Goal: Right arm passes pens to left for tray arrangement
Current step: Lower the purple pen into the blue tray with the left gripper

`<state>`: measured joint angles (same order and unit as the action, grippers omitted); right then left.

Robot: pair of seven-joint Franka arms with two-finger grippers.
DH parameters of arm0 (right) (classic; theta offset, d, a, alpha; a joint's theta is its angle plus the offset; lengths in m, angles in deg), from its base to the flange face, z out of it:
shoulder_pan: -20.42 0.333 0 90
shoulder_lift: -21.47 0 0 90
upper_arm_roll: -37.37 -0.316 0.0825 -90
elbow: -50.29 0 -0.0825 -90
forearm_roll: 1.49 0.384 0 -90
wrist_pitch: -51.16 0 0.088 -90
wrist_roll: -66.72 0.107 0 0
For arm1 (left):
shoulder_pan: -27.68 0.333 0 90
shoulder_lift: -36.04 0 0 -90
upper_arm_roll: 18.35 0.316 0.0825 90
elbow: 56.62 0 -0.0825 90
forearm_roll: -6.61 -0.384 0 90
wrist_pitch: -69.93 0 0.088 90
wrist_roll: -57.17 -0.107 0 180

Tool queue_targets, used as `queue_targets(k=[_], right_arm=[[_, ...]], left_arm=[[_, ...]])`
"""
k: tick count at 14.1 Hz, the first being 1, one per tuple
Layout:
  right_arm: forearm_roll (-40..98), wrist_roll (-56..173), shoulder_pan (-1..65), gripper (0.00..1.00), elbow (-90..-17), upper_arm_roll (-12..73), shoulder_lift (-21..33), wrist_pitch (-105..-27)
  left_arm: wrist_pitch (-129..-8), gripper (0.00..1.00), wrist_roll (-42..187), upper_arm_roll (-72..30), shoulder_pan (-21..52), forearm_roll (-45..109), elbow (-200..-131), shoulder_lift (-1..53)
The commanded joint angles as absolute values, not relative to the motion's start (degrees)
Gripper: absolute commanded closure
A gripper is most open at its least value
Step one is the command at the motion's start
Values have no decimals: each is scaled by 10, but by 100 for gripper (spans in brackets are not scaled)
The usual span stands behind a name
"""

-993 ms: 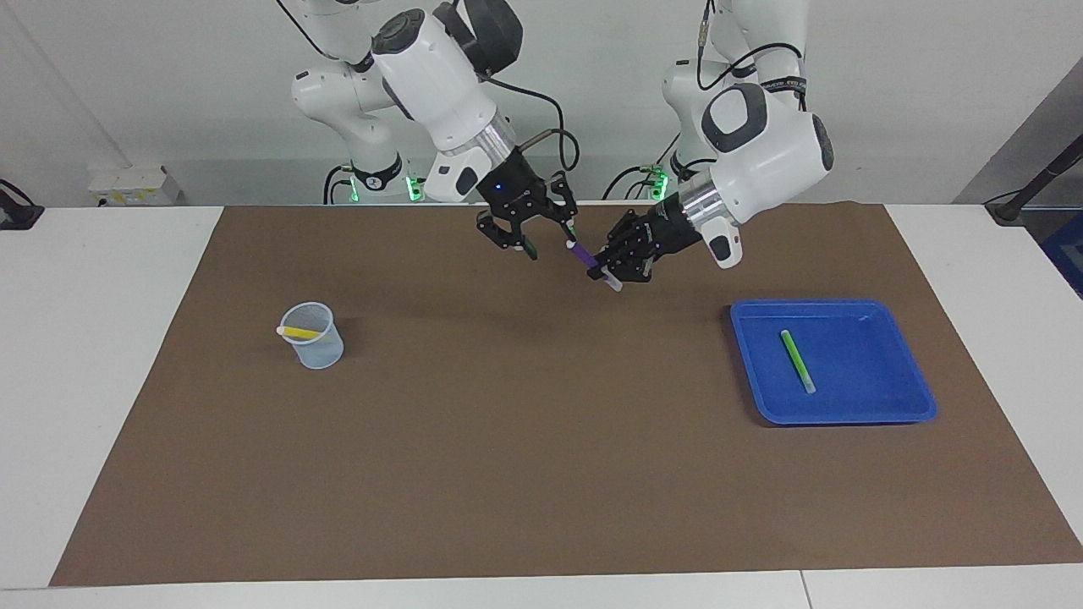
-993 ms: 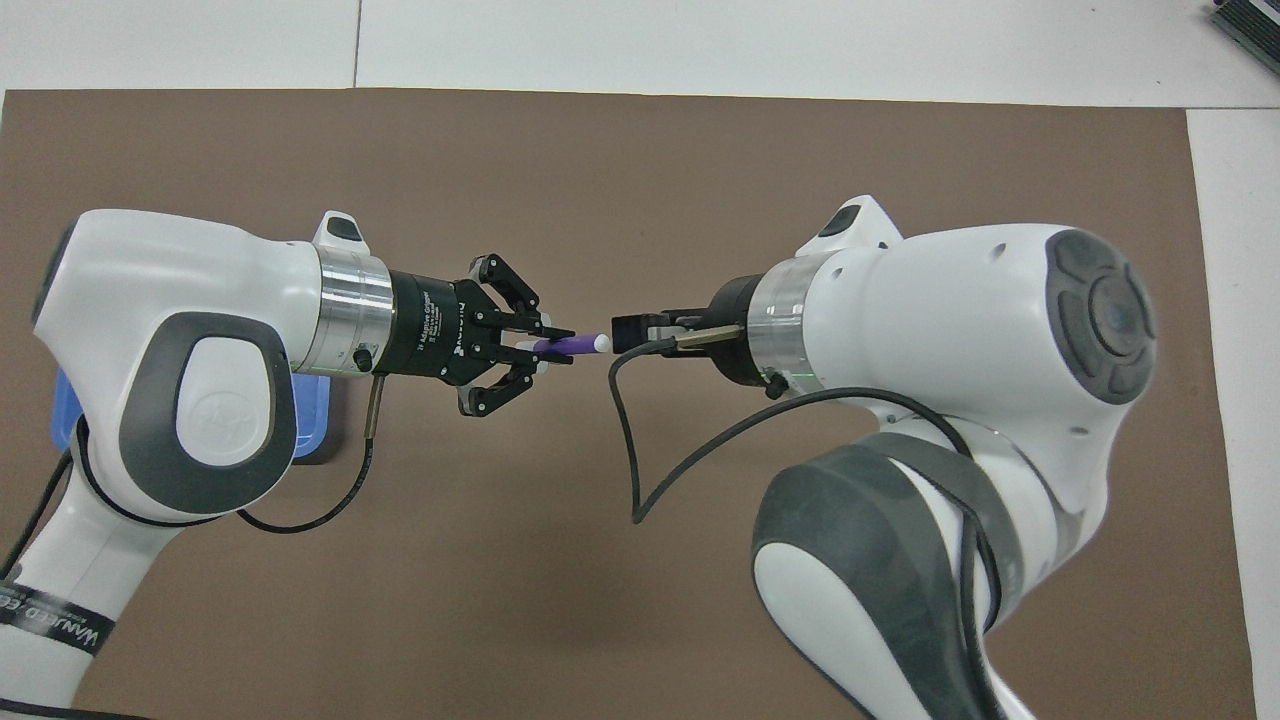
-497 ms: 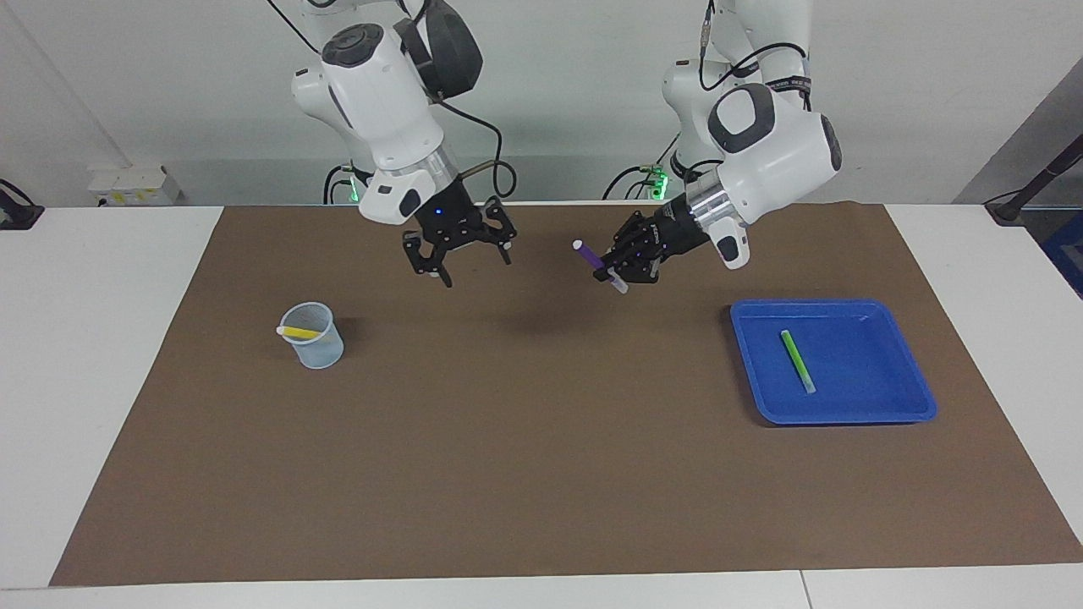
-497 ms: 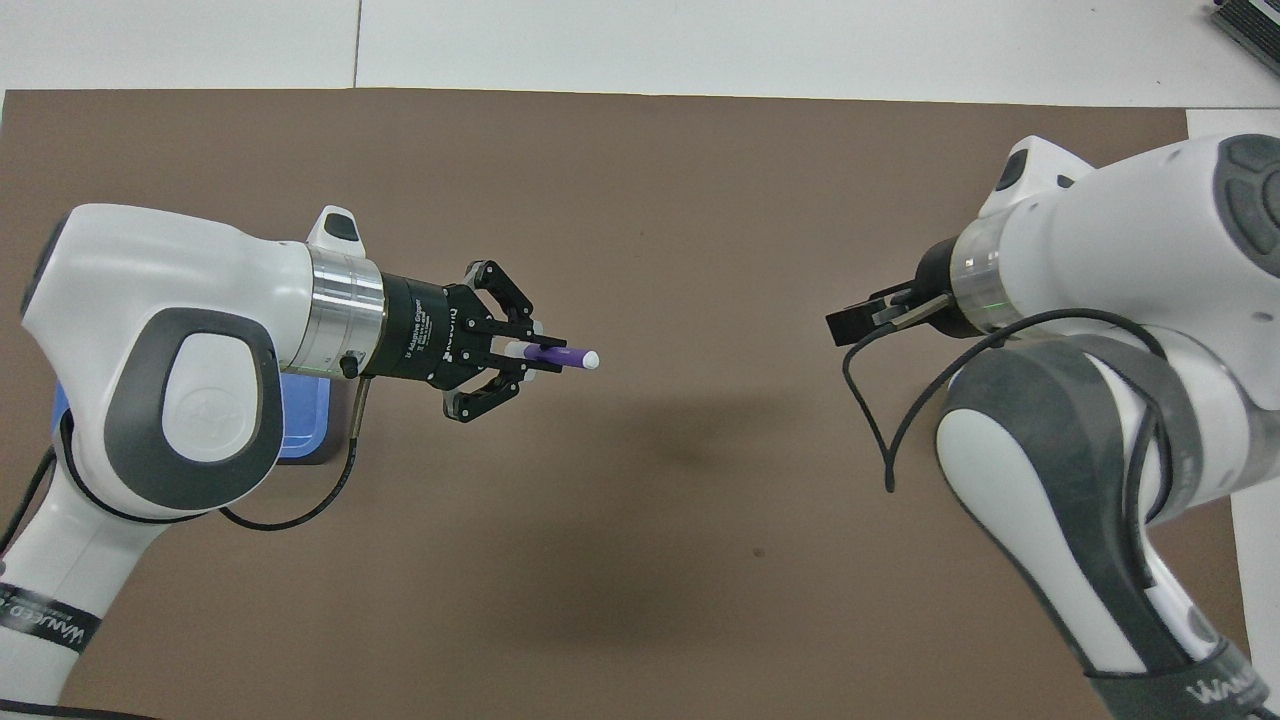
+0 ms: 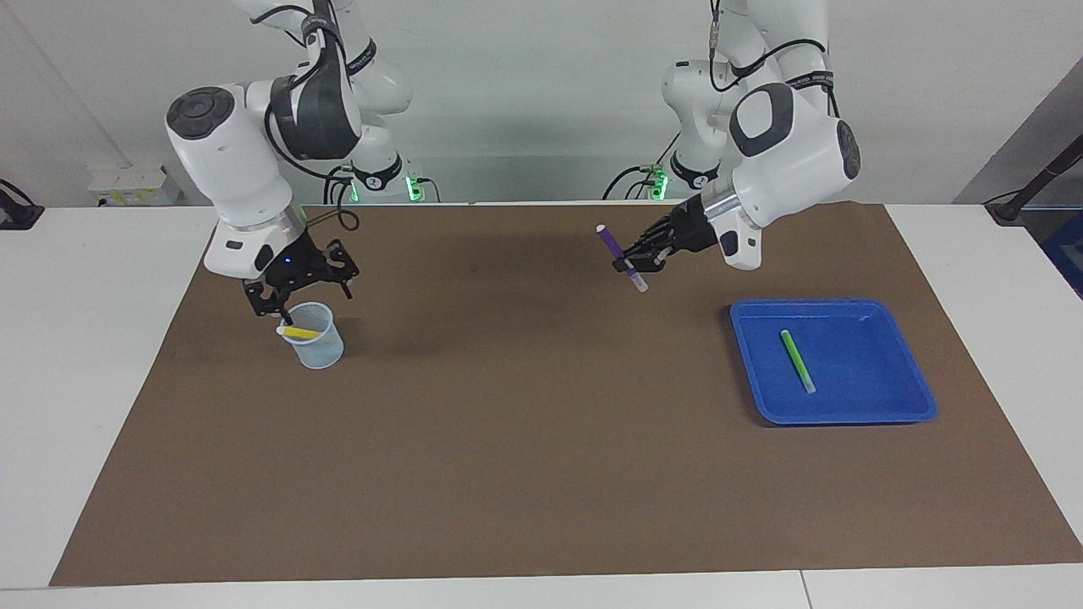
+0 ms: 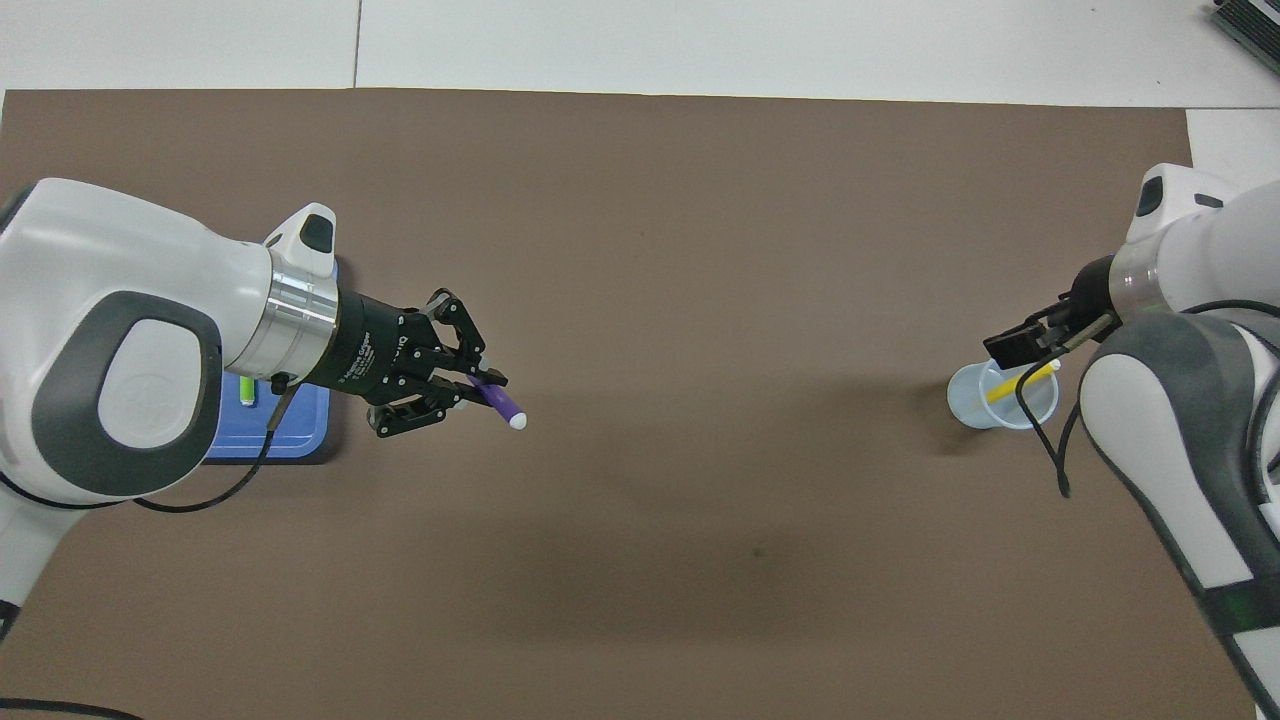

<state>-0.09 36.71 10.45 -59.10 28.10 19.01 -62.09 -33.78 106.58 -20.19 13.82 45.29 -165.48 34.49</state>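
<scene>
The left gripper point(image 5: 636, 264) was up in the air over the mat point(image 5: 525, 474), pinching the purple pen point(image 5: 620, 256). Its fingertips were pressed tight on the pen near the lower, pale end. The pen stuck out slanted, with its top tipped up and away from the gripper.

The one thing that matters for the next move is where the tray point(image 5: 918, 404) lay from that gripper. The tray sat on the mat lower down and off toward the left arm's end of the table, near but not under the gripper. The green pen point(image 5: 797, 360) lay flat inside it, pointing mostly from the robots' side to the other rim. I think the purple pen should go down beside it, lined up the same way. The left arm was bent over with its wrist slanting down.

Well apart from there, the right gripper point(image 5: 295, 297) hung just over the cup point(image 5: 318, 347) with its fingers spread and nothing in them. The yellow pen point(image 5: 298, 332) leaned in the cup, just under those fingers. The right arm pointed almost straight down.
</scene>
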Motion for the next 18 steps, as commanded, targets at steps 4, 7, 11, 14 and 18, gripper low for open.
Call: queue_targets(k=[4, 7, 11, 14, 18], right_arm=[[-10, 301, 47, 14, -662, 271, 199, -669], [-10, 295, 32, 28, -677, 271, 193, -684], [1, 302, 19, 35, -681, 271, 167, -696], [2, 319, 21, 41, -680, 270, 166, -698], [19, 370, 23, 48, -680, 269, 165, -697]], left_arm=[[-274, 100, 843, -203, 190, 268, -1638, 350], [-280, 100, 736, -202, 225, 192, -1632, 347], [-310, 100, 614, -202, 283, 117, -1631, 344], [-331, 100, 532, -203, 328, 81, -1634, 338], [-395, 100, 481, -202, 361, 63, -1654, 315]])
